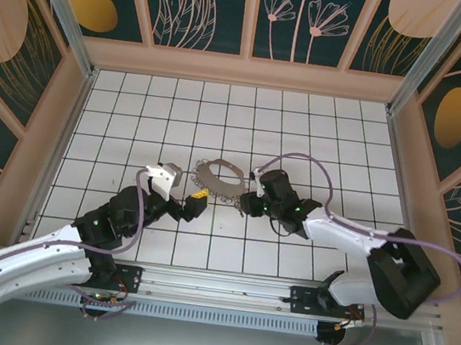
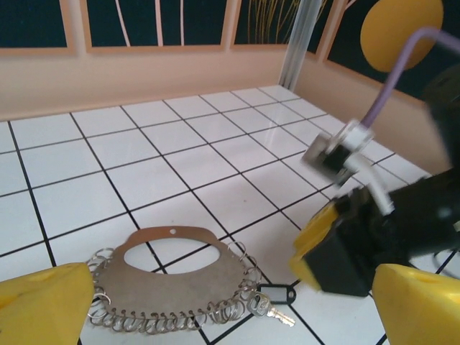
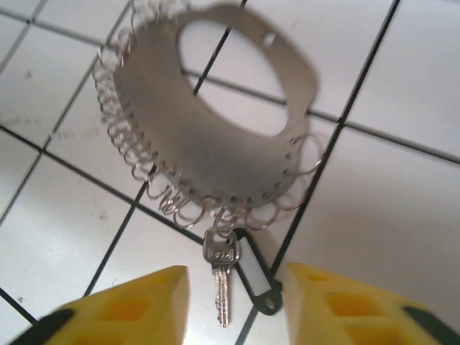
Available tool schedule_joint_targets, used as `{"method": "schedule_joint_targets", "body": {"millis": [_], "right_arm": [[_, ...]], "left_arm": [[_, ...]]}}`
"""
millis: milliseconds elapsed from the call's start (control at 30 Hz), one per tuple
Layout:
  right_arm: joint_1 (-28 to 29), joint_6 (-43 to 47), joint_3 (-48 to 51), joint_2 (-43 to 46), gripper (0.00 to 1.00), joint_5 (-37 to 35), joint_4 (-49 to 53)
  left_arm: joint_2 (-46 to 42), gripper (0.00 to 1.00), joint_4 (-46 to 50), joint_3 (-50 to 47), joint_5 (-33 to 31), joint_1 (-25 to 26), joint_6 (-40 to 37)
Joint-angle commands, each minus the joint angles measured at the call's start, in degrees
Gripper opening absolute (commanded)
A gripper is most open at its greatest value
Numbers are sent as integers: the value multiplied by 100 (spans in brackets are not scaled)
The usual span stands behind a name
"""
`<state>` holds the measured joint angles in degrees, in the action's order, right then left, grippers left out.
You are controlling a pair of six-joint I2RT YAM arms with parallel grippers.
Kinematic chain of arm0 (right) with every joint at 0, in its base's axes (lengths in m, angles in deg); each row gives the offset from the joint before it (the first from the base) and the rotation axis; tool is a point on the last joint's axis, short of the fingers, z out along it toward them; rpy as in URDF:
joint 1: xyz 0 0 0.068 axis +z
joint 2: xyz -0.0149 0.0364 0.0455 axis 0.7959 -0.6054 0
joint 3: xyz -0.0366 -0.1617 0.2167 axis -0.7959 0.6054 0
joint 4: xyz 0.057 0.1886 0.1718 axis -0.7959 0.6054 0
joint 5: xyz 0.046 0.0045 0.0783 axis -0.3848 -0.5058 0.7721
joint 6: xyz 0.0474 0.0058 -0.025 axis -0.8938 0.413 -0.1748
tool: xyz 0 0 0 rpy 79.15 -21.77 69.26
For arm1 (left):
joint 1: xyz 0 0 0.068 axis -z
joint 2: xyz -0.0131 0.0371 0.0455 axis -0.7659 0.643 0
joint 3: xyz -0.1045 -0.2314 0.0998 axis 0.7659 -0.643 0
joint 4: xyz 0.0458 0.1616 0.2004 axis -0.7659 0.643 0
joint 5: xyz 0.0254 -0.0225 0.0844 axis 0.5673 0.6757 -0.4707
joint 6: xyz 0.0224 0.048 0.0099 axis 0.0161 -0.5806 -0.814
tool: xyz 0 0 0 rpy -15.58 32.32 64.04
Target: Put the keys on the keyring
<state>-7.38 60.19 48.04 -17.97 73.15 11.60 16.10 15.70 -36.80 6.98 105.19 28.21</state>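
Observation:
The keyring (image 3: 215,162) is a flat grey metal plate with an oval hole and several wire rings along its curved edge, lying flat on the tiled floor (image 1: 217,181). A silver key (image 3: 221,277) with a black tag (image 3: 257,286) lies at the plate's rim, its head overlapped by one ring. My right gripper (image 3: 237,302) hovers open over the key, its yellow fingers (image 3: 144,305) either side and clear of it. My left gripper (image 2: 233,305) is wide open on the plate's other side, well above the table and clear of the plate (image 2: 180,277) and key (image 2: 279,315).
Low wooden walls (image 1: 245,70) enclose the white tiled floor (image 1: 305,131). The right gripper's yellow and black finger (image 2: 338,251) shows close by in the left wrist view. Both arms meet near the middle, and the far tiles are bare.

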Motion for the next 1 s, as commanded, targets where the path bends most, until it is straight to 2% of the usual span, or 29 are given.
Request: {"method": "schedule_joint_targets", "body": {"millis": [0, 67, 133, 233, 267, 333, 400, 500, 600, 767, 833, 900, 967], "right_arm": [[6, 369, -128, 682, 71, -852, 463], [-1, 600, -258, 1064, 99, -1129, 568], [-104, 838, -308, 1416, 99, -1366, 557], [-728, 1101, -100, 1893, 99, -1464, 151], [-1042, 1143, 66, 2067, 99, -1381, -92], [-1694, 1200, 445, 2434, 99, -1121, -679], [-2366, 1126, 975, 2801, 99, -899, -1380], [-3197, 924, 1693, 3058, 99, -523, -2398], [-3735, 1033, 2128, 2838, 99, -337, -3113], [-4402, 1089, 2526, 2171, 99, 276, -4262], [-4585, 966, 2707, 1797, 99, 353, -4975], [-4838, 773, 2707, 1307, 99, 579, -5440], [-4914, 794, 2703, 920, 99, 563, -5865]], "left_arm": [[24, 99, 127, 345, -333, 27, 77], [76, 99, 346, 509, -877, 20, 63], [231, 99, 532, 659, -1346, 17, -50], [680, 99, 865, 900, -2164, -55, 11], [844, 99, 939, 972, -2288, -129, 28], [1137, 99, 975, 1091, -1993, -473, 9], [1313, 99, 775, 1068, -1905, -864, 164], [1217, 99, -191, 561, -2657, -1153, -56], [1050, 99, -814, 131, -2773, -1758, -305], [1372, 99, -1082, -57, -3236, -2510, -686], [1480, 99, -1436, -184, -2912, -2865, -561], [1636, 99, -1814, -250, -2211, -3391, -347], [1952, 99, -2290, -255, -2225, -3623, -492]]}}
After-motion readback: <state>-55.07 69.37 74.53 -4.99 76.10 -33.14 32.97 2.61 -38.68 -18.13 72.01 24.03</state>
